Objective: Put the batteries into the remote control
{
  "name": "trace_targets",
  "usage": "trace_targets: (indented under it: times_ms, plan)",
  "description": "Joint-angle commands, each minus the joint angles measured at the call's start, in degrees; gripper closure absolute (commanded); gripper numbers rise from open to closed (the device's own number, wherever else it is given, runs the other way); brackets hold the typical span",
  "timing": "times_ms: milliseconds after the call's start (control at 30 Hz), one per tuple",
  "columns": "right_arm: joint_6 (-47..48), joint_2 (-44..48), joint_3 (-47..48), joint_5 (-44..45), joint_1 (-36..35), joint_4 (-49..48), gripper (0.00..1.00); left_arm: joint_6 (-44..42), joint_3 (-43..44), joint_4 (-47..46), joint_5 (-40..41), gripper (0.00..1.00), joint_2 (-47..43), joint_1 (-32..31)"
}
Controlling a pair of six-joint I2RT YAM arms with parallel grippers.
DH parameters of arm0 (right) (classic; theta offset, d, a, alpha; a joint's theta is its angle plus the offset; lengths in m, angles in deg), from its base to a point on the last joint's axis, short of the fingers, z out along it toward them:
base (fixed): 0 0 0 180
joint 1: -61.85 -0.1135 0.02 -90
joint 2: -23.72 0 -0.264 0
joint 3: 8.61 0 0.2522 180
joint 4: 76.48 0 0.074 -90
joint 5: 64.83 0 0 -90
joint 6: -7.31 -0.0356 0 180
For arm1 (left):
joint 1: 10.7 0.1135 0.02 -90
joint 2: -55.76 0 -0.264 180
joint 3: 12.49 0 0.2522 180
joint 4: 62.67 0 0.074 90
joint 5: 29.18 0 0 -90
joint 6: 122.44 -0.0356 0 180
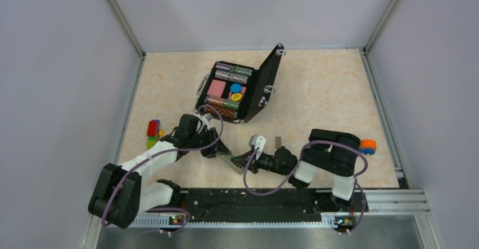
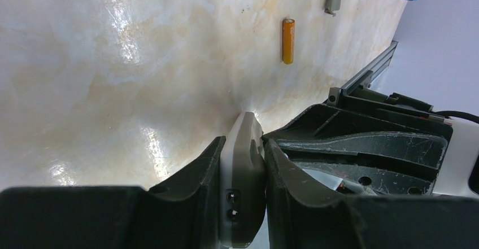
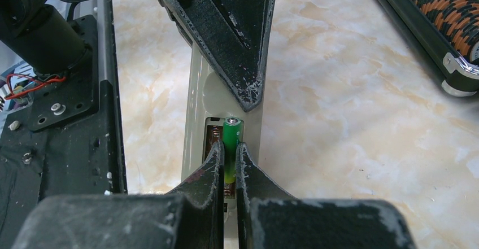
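Two pinches: left gripper (image 2: 244,143) clamps the remote (image 3: 194,108) near the table's (image 2: 113,91) front, right gripper (image 3: 229,150) nips the green battery (image 3: 232,131) at its open bay (image 3: 213,137), orange battery (image 2: 288,40) lying apart.

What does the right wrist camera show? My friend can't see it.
The right tool pinches a green battery right at the open slot in the remote. The left tool grips the remote from its far end. A black case with striped chips sits at the top right of the view, on the marbled table.
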Motion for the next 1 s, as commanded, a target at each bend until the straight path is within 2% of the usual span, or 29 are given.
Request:
trace_targets:
  times_ms: [0,400,600,767,967]
  plan:
    - [1.0,-1.4,-0.6,-0.9,-0.9,-1.7,0.99,-2.2,-0.7,3.0,1.3,1.00,1.8,-0.4]
    - [2.0,-1.5,-2.7,-1.8,-1.0,-2.4,0.97,-2.7,-0.3,3.6,0.0,1.00,1.4,1.6]
    - [0.9,-1.0,-1.6,-0.6,-1.0,-1.1,0.92,-2.9,-0.3,3.4,-0.3,1.00,1.2,1.7]
    - [-0.2,0.9,-0.3,0.5,-1.0,0.8,0.81,-3.3,-0.2,3.8,-0.2,1.00,1.0,1.7]
    - [1.3,2.2,0.0,-0.1,-1.0,1.9,0.81,-3.8,0.0,4.1,0.0,1.00,1.0,1.6]
